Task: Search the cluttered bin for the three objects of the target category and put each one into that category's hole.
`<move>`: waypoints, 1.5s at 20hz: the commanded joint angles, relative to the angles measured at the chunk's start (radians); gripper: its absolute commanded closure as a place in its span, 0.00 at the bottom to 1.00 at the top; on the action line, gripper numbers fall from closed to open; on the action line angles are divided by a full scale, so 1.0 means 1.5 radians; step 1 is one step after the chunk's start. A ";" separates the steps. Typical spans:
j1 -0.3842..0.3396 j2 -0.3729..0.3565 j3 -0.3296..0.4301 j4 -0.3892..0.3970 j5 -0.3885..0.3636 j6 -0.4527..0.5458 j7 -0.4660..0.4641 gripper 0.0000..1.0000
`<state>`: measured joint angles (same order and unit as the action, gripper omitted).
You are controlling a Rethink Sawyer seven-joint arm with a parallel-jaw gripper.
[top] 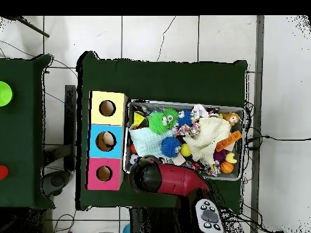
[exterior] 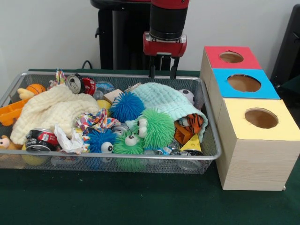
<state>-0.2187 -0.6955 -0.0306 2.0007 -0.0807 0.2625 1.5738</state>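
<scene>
My gripper (exterior: 163,71) hangs open and empty over the far rim of the wire bin (exterior: 206,157), just behind a mint cloth (exterior: 166,99). In the bin lie a blue spiky ball (exterior: 126,107), a green spiky ball with eyes (exterior: 157,127), a smaller green one (exterior: 129,143) and a small blue one (exterior: 101,140). Two crushed cans (exterior: 80,84) (exterior: 40,139) lie at the left. The box beside the bin has a red hole (exterior: 230,57), a blue hole (exterior: 243,83) and a yellow hole (exterior: 261,118). In the overhead view the arm (top: 167,178) hides the gripper.
A cream cloth (exterior: 51,110) covers the bin's left half. A tiger toy (exterior: 192,123), a small soccer ball (exterior: 186,95), a basketball (exterior: 36,88) and an orange piece (exterior: 11,111) lie among the clutter. The hole box (top: 107,141) stands against the bin (top: 185,104).
</scene>
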 commanded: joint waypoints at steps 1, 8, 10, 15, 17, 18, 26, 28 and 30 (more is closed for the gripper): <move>0.005 0.075 0.031 -0.075 -0.009 -0.076 0.097 0.00; 0.021 0.116 0.019 -0.101 0.001 -0.104 0.099 0.00; 0.022 0.123 0.019 -0.106 0.003 -0.107 0.099 0.00; 0.024 0.148 0.016 -0.120 0.003 -0.130 0.102 0.00; 0.026 0.154 0.014 -0.123 0.003 -0.135 0.102 0.00; 0.027 0.158 0.013 -0.125 0.003 -0.138 0.103 0.00; 0.025 0.186 0.014 -0.140 0.009 -0.162 0.107 0.00; 0.020 0.187 0.017 -0.140 0.009 -0.166 0.106 0.00; 0.021 0.186 0.017 -0.142 0.001 -0.169 0.099 0.00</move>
<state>-0.1777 -0.4619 -0.0447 1.8961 -0.0798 0.0744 1.5738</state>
